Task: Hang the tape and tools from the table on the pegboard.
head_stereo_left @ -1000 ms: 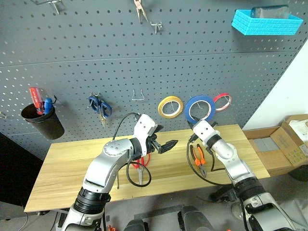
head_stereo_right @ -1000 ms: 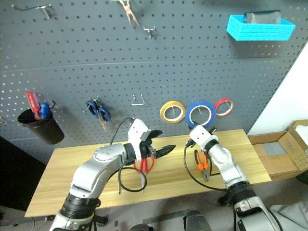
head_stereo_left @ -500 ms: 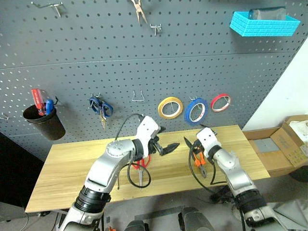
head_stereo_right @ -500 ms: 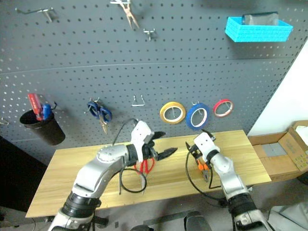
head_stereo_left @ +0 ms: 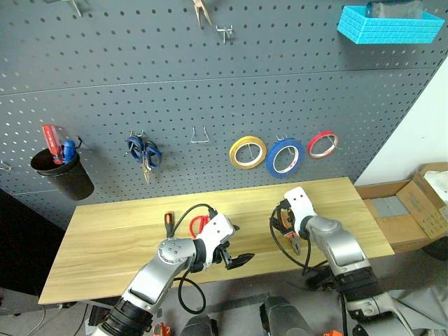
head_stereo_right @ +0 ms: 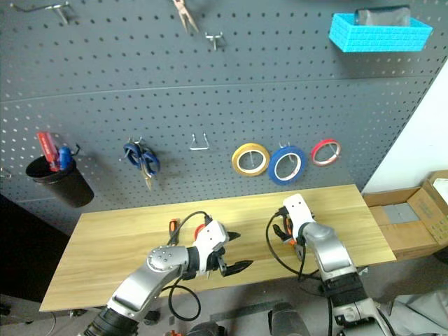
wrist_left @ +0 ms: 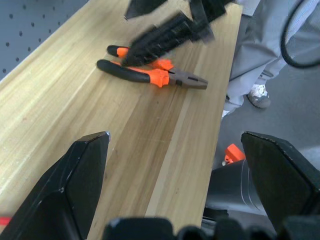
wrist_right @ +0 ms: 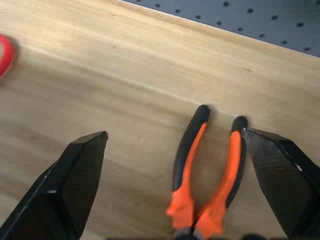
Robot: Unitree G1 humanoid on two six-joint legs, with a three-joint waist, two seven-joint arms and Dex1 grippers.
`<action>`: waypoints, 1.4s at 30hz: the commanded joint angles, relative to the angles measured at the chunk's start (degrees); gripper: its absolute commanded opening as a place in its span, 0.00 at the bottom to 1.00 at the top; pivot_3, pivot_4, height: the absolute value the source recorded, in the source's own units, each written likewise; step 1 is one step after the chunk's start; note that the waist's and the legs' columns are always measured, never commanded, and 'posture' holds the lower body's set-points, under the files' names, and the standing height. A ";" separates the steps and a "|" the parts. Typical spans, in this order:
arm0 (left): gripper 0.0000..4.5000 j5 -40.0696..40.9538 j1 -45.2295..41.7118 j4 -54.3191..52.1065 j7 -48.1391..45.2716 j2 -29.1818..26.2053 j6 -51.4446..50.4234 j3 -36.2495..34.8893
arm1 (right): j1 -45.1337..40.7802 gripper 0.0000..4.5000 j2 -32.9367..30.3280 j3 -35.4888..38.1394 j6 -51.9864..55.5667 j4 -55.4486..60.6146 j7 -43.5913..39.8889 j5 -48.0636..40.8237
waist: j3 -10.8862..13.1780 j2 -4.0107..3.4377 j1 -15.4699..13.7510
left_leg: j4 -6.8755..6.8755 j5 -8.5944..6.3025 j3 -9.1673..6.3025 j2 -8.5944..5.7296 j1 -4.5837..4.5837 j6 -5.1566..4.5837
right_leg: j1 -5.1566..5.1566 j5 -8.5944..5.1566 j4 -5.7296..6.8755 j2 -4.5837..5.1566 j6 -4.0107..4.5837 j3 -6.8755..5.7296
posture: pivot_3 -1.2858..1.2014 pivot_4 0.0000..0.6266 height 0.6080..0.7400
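Tape (head_stereo_left: 283,157) hung on pegboard (head_stereo_left: 175,91) | pliers (wrist_right: 207,175) flat on table (head_stereo_left: 105,238), between spread fingers of empty right gripper (wrist_right: 175,200) | left gripper (head_stereo_left: 238,260) gaping, empty | head view: scissors (head_stereo_left: 198,224), screwdriver (head_stereo_left: 168,222) beside left arm

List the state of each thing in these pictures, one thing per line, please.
Blue ring-shaped tape roll: hanging on the dark grey pegboard.
Orange-and-black pliers: flat on the pale wood table, jaws closed.
Red-handled scissors: lying on table.
Orange-and-black screwdriver: lying on table.
Left gripper: open, empty.
Right gripper: open over pliers.
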State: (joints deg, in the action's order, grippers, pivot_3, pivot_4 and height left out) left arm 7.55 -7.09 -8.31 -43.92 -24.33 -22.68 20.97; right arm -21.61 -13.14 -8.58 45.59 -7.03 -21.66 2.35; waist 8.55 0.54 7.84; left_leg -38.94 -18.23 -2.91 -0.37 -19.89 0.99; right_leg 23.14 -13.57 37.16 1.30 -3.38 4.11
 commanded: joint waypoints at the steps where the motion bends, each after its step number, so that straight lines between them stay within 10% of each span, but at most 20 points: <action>1: 1.00 0.01 0.97 -2.79 0.80 0.74 0.45 -0.02 | -2.00 1.00 -0.19 1.17 0.28 -3.86 0.91 -0.31 | 0.34 0.04 -0.11 | 0.02 -0.01 -0.01 0.01 -0.01 -0.01 | 0.01 0.00 0.00 0.02 0.00 -0.01 | 0.48 0.30 1.00; 27: 1.00 4.56 4.39 -9.61 4.17 0.14 -7.89 -5.22 | -15.42 1.00 3.32 11.08 1.64 -30.33 9.44 -4.54 | 2.85 0.05 -3.04 | 0.12 -0.12 -0.04 0.01 -0.31 -0.16 | 0.22 -0.04 -0.19 0.28 0.01 -0.14 | 0.51 0.37 1.00; 34: 1.00 4.89 3.20 -9.44 3.67 0.13 -8.61 -4.81 | -16.17 0.59 1.99 9.13 -0.55 -32.02 7.95 -3.64 | 2.86 0.05 -3.04 | 0.12 -0.12 -0.08 0.01 -0.35 -0.16 | 0.22 -0.05 -0.22 0.28 0.00 -0.18 | 0.51 0.35 1.00; 42: 1.00 5.00 1.45 -8.45 3.44 0.74 -8.69 -5.07 | -15.59 0.59 0.80 5.87 -2.28 -26.39 2.90 -3.64 | 2.85 0.05 -3.01 | 0.12 -0.12 -0.08 0.01 -0.38 -0.16 | 0.26 -0.05 -0.21 0.28 0.00 -0.18 | 0.51 0.30 1.00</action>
State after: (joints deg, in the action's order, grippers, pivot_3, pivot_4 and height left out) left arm 11.39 -5.11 -15.53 -40.40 -23.94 -31.33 16.48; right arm -37.26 -11.80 -1.63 44.21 -37.72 -16.17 -1.01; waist 11.40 0.59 4.83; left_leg -38.82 -18.35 -2.98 -0.36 -20.35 0.83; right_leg 23.49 -13.62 36.96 1.57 -3.37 3.93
